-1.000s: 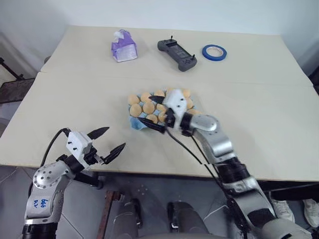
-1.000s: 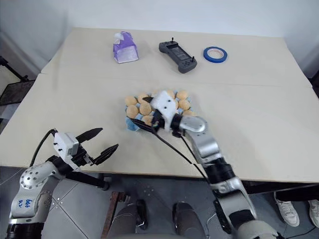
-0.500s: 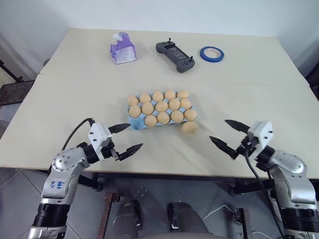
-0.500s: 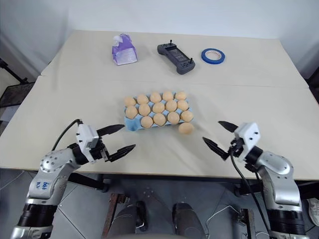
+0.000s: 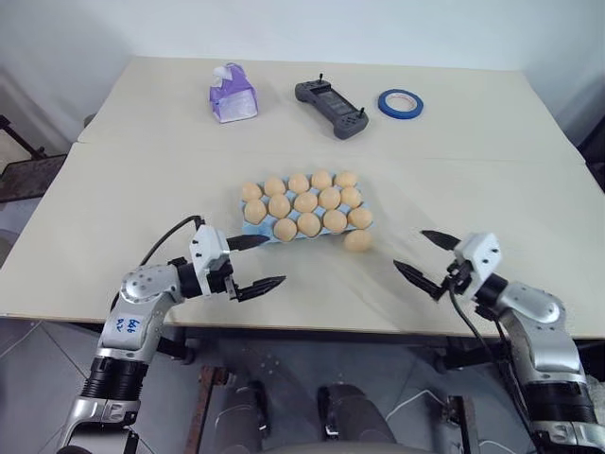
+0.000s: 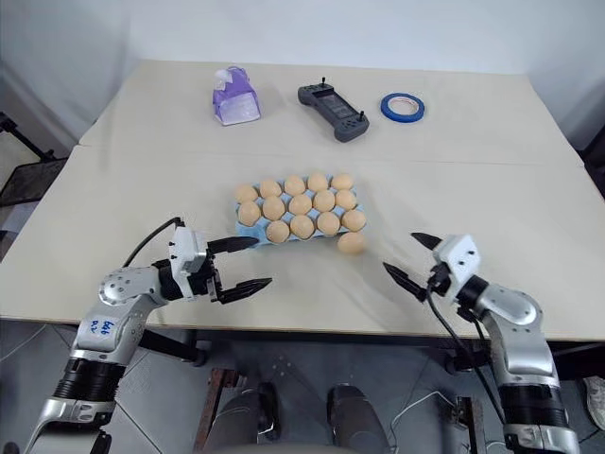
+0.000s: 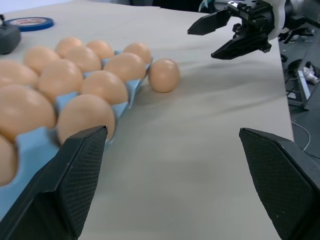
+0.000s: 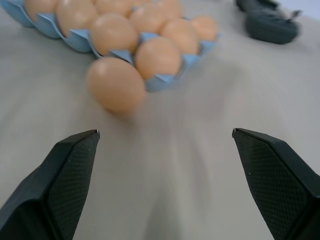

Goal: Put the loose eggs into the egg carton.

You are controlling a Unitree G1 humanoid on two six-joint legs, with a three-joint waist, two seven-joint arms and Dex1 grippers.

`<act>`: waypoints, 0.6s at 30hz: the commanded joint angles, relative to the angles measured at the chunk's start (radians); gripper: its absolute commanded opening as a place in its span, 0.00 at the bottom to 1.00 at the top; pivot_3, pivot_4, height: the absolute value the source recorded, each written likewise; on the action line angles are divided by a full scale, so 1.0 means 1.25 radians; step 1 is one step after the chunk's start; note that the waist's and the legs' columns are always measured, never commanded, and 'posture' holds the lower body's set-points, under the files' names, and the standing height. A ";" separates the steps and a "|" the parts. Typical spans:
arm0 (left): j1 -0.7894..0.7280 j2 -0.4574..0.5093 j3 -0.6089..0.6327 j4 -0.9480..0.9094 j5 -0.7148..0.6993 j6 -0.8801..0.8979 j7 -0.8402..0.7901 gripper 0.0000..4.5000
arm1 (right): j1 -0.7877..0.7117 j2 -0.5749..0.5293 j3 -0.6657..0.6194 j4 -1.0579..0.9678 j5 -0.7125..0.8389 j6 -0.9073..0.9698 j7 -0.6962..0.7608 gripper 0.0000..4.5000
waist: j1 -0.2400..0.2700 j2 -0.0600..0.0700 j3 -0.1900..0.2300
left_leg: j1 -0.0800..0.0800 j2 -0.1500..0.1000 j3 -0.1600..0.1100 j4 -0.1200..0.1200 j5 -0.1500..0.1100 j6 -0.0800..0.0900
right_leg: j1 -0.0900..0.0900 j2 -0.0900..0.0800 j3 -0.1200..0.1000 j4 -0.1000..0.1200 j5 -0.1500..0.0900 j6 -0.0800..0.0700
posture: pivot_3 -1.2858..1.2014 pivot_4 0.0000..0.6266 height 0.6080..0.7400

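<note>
Light blue egg carton [image 5: 257,231] at frame centre on the beige bench [image 5: 142,199], cups filled with tan eggs. One loose egg [image 5: 357,241] on the bench, just beside the carton's lower right corner. Left gripper [image 5: 264,262] at lower left, fingers [image 5: 248,242] spread apart, holding nothing, near the carton's lower left corner. Right gripper [image 5: 423,253] at lower right, fingers spread wide, empty, apart from the loose egg. Along the upper edge: purple tissue pack [image 5: 233,92], dark handheld controller [image 5: 331,96], blue tape roll [image 5: 401,102].
</note>
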 commanded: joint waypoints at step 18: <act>0.124 0.021 0.078 -0.147 -0.007 0.010 0.097 1.00 | -0.216 0.129 0.161 0.193 -0.055 0.042 0.025 0.95 | -0.002 0.000 0.000 | 0.000 0.000 0.000 -0.001 0.000 0.000 | -0.001 0.000 0.000 0.000 0.000 -0.001 | 0.52 0.24 1.00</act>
